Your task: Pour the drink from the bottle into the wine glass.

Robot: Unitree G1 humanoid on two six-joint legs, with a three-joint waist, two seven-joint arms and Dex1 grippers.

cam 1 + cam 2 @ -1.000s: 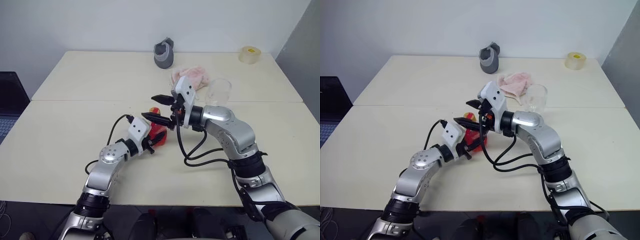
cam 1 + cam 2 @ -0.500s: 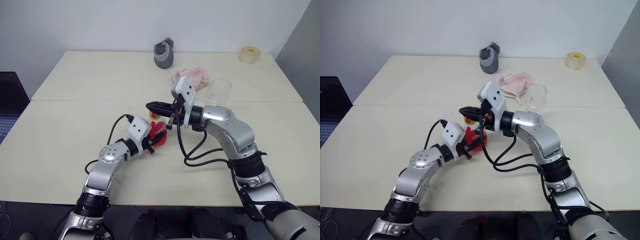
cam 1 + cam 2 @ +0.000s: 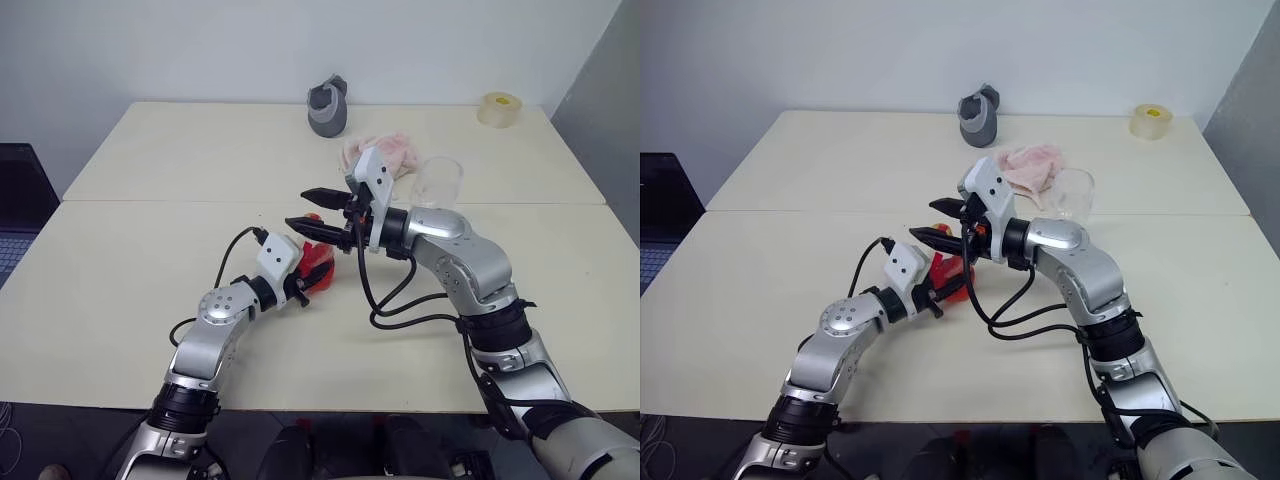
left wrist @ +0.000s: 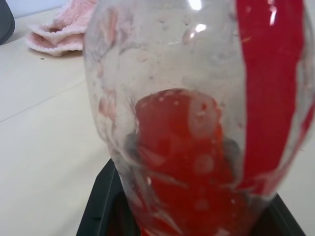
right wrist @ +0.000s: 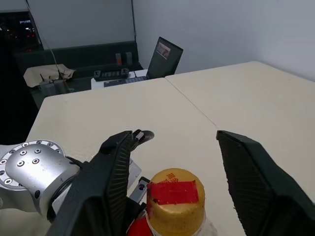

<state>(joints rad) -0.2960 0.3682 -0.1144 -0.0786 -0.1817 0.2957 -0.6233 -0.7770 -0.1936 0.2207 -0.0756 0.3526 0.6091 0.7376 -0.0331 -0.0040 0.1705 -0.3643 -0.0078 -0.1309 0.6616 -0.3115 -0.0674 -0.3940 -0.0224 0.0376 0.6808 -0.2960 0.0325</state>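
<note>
The small clear bottle [image 3: 317, 262] stands near the middle of the table with the red drink [image 4: 187, 162] in its lower part. My left gripper [image 3: 305, 278] is shut on the bottle's body from the near left side; its black fingers [image 4: 106, 196] show at the bottle's base. My right gripper [image 3: 300, 208] hovers open just above the bottle, pointing left. Its two fingers stand apart on either side of the yellowish cap [image 5: 172, 196] without touching it. The clear wine glass [image 3: 437, 183] stands upright behind my right forearm.
A pink cloth [image 3: 385, 150] lies just behind the right gripper. A grey object [image 3: 327, 105] sits at the table's far edge, a tape roll [image 3: 500, 108] at the far right corner. A laptop [image 3: 20, 200] is off the table to the left.
The right gripper's fingers closed together above the cap half a second ago and have opened again. The bottle and the left gripper have not moved.
</note>
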